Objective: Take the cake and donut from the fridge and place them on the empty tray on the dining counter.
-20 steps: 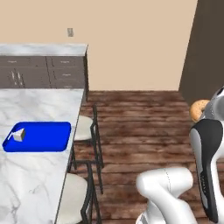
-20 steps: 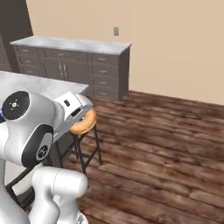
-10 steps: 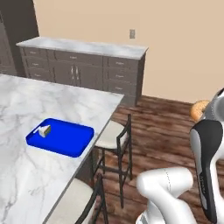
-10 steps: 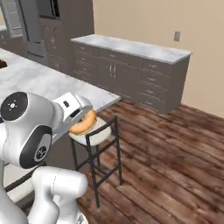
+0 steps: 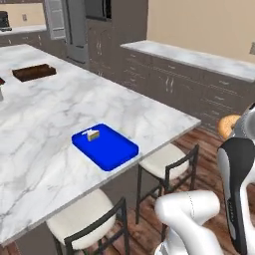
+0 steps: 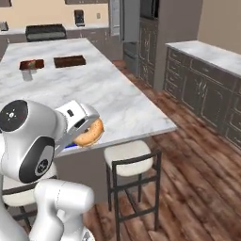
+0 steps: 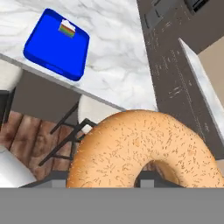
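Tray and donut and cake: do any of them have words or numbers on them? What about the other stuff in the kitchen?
None: no readable words, numbers or signs anywhere.
Blue tray: plain, no text.
Cake: coloured stripes and white frosting, no writing.
Donut, held in the claw: speckles, no letters.
Fridge: no label legible.
Small dark appliance on the far counter: too small and blurred to read.

donut point(image 7: 144, 151): 1 | cake point(image 5: 93, 134): 1 | blue tray point(image 5: 117, 154): 1 | brown trays point(image 6: 69, 60): 2 (far end) | stools point(image 6: 128, 153): 2

stools point(image 5: 167, 155) by island edge | dark brown trays point(image 6: 69, 60) far end | wall cabinets point(image 5: 194, 92) behind
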Robot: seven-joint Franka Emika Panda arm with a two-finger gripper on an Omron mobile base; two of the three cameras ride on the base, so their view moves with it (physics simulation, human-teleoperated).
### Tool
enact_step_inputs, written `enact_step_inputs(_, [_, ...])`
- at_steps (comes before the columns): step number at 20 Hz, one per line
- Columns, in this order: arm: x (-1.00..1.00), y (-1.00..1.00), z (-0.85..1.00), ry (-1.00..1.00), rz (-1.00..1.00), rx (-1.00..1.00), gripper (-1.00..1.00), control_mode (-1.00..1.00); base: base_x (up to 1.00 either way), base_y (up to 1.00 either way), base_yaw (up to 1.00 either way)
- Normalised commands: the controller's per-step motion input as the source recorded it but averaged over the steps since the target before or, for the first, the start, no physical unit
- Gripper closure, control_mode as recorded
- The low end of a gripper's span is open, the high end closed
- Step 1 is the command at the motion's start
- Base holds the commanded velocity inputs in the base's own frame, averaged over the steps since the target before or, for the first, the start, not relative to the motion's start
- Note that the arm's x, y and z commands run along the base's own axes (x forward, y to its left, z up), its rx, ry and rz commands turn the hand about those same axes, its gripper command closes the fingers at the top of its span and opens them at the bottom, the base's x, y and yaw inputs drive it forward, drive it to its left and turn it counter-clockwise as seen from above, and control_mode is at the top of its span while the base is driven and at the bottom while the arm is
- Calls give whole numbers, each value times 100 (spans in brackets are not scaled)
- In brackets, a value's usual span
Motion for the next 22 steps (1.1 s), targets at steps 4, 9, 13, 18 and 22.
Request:
enact_step_inputs(4, [0, 0, 0, 0, 0, 0, 100, 100, 99, 0, 85])
enact_step_inputs(9, [0, 0, 0, 0, 0, 0, 100, 100, 97, 0, 81])
enact_step_inputs(13, [0, 0, 0, 0, 0, 0, 100, 100, 100, 0, 75])
enact_step_inputs(18, [0, 0, 0, 0, 0, 0, 100, 100, 100, 0, 61])
enact_step_inputs(22, [0, 0, 0, 0, 0, 0, 100, 100, 100, 0, 37])
